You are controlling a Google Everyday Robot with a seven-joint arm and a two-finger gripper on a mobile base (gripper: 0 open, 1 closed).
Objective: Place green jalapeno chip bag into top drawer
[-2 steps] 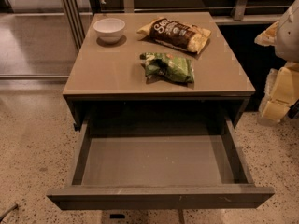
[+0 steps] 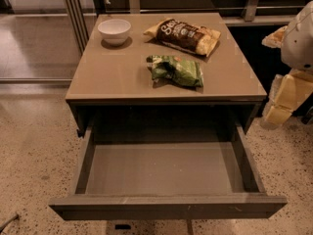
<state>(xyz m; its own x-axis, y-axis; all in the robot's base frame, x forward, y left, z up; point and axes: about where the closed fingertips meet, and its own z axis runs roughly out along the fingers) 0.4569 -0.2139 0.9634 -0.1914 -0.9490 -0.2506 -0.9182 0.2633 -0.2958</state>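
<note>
A: Only the gripper has moved since the earlier frame. Where's the bag?
B: The bag (image 2: 176, 70) lies mid-table (image 2: 112, 77), untouched. The drawer (image 2: 166, 207) stands open at its 6 o'clock.
A: And the gripper?
B: The gripper (image 2: 287, 99) hangs at 3 o'clock, off the table. It is fully open. Reaching seems just begun; next it must cross to the bag and grasp it.

1 camera looks steeply down from in front of the counter (image 2: 112, 72), facing its back edge, near enough that it fills the frame; the gripper (image 2: 283, 102) sits beyond its front-right corner.
</note>
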